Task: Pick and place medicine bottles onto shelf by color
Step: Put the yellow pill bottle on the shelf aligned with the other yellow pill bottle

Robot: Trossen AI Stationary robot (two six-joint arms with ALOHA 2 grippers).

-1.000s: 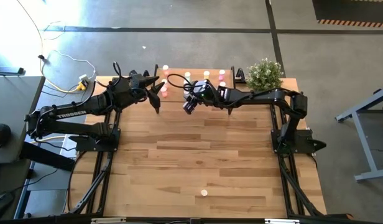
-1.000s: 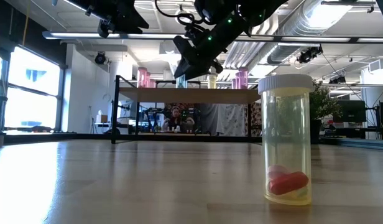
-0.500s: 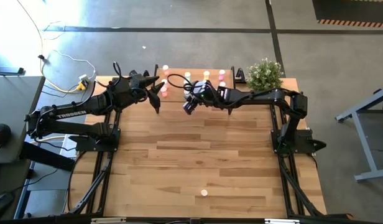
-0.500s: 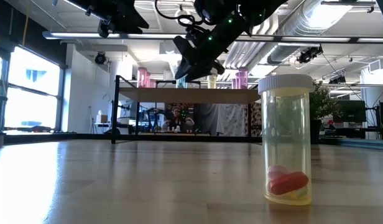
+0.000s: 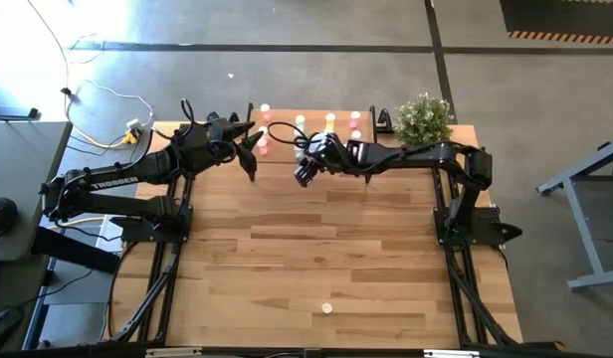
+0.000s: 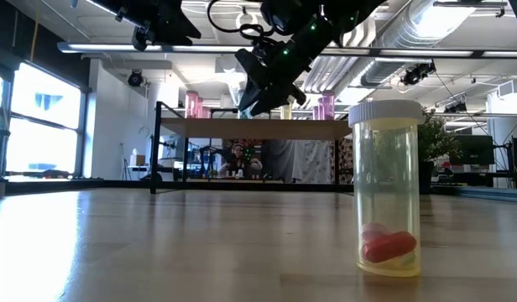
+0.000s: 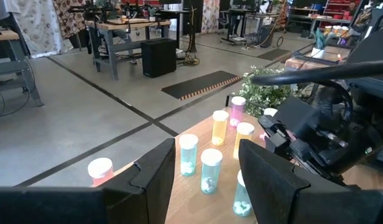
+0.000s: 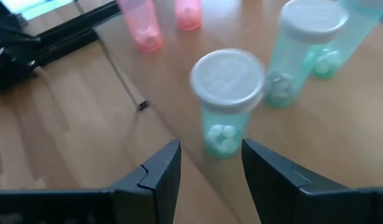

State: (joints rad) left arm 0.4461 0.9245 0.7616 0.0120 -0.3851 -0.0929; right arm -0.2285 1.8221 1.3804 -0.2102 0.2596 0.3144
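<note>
Nearest the low camera, at the right of its frame, a yellow bottle (image 6: pixel 387 189) stands alone on the table (image 6: pixel 158 243), pills showing at its bottom (in the high view it is the pale dot at lower centre (image 5: pixel 326 308), well apart from both arms).

Farther back, at upper centre of the high view, the right gripper (image 5: pixel 305 171) hangs by the front edge of the shelf (image 5: pixel 311 127). Its wrist view shows the fingers parted with nothing between them, and a green bottle (image 8: pixel 227 102) standing upright on the shelf top just beyond the tips. The left gripper (image 5: pixel 249 161) hangs at the shelf's left end, its fingers also apart and empty; its wrist view looks across rows of green, yellow and pink bottles (image 7: pixel 212 169) already up there.

My judgement: the open right gripper is lowering toward the green bottle already standing on the shelf. The next move calls for bringing the open fingers on to that bottle without toppling it.

Beyond the shelf, a potted plant (image 5: pixel 423 118) sits at upper right.
</note>
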